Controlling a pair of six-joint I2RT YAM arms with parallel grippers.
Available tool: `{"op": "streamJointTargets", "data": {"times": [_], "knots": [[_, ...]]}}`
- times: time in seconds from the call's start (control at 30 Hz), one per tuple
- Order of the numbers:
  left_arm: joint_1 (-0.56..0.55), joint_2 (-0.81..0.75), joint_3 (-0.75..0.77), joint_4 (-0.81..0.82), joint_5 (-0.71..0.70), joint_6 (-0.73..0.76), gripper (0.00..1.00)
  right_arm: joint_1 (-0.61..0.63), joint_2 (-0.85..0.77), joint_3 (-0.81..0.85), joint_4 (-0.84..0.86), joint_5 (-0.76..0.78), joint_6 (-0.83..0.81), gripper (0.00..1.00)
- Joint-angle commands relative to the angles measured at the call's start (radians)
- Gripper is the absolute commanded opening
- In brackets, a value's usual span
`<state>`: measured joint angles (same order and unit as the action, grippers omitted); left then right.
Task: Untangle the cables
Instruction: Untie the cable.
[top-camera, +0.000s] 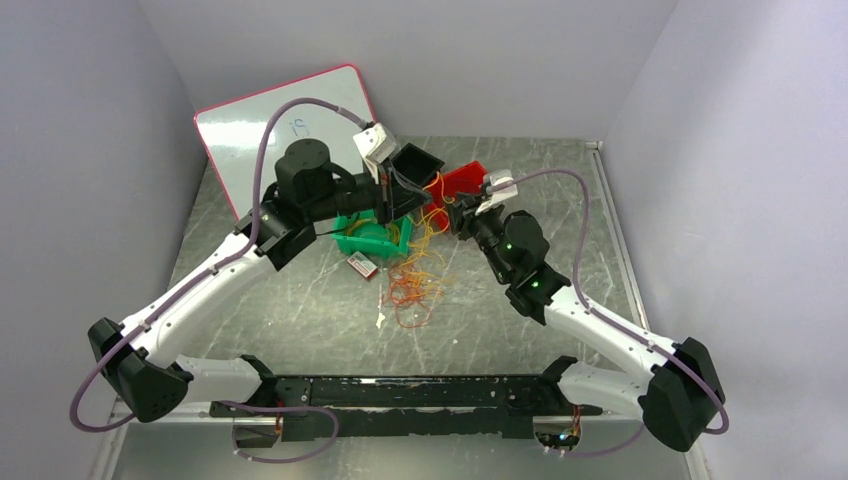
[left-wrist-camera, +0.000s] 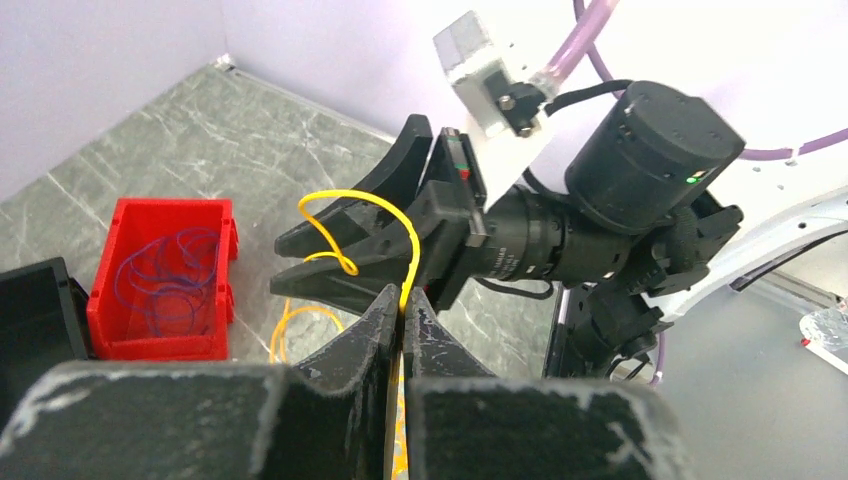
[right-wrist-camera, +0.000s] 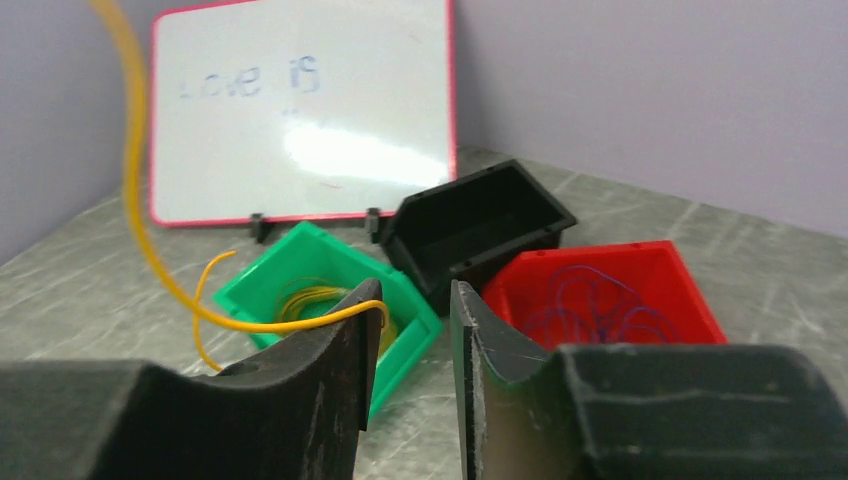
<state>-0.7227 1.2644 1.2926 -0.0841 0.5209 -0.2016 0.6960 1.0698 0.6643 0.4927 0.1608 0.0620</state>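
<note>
Noted left end effector (left-wrist-camera: 403, 300) pinched shut on a thin yellow wire cable (left-wrist-camera: 412, 250), strand rising out of the closed tips and arching over toward right end effector (left-wrist-camera: 282, 268). Found right end effector part open, black fingers (right-wrist-camera: 330, 370) apart, same yellow strand lying across the tip of one finger, not clamped. Logged both end effectors close together, tips facing, held above the grey marbled counter (top-camera: 300, 310) toward its far middle. Spotted loose heap of thin orange, red and yellow wire cables (top-camera: 412, 283) on the counter, just nearer the arm bases than the two end effectors, a few strands lifting up toward them. Recorded small green plastic bin (right-wrist-camera: 290, 262) with yellow loops inside, small black plastic bin (right-wrist-camera: 470, 205) beside it, small red plastic bin (right-wrist-camera: 590, 262) with blue loops inside, all crowded just beyond the heap. Marked pink-framed whiteboard (top-camera: 230, 140) leaning at the back wall; small red-and-white object (top-camera: 362, 265) beside the heap, too small to identify.
</note>
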Motion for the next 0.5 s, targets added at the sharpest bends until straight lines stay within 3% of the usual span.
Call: {"op": "streamJointTargets", "data": {"times": [0.0, 0.17, 0.47], "knots": [[-0.005, -0.029, 0.065, -0.042, 0.032, 0.000, 0.07, -0.012, 0.023, 0.060, -0.017, 0.206, -0.051, 0.33], [-0.005, -0.056, 0.087, -0.070, 0.015, 0.004, 0.07, -0.121, 0.045, 0.041, -0.014, 0.119, 0.000, 0.25], [-0.005, -0.071, 0.109, -0.099, 0.003, 0.009, 0.07, -0.281, 0.085, -0.019, -0.011, 0.067, 0.054, 0.27]]}}
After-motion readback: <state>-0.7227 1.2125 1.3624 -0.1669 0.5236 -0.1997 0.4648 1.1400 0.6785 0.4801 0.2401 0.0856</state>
